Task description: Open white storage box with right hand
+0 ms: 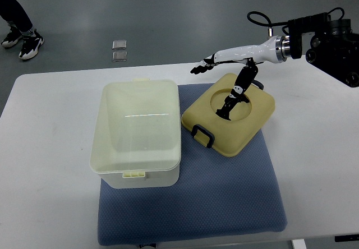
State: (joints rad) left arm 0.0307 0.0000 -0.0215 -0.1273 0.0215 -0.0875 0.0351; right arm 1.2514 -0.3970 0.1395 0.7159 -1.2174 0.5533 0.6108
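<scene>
Blue mat point(190, 210) fills the near table point(45, 148). On its left stands the white storage box point(137, 131), covered, long axis 12 to 6. A yellowish lid point(230, 114) lies at 3 o'clock, touching. Above the lid hovers the right hand point(224, 75), fingers spread, holding nothing. Box interior hard to read.
</scene>
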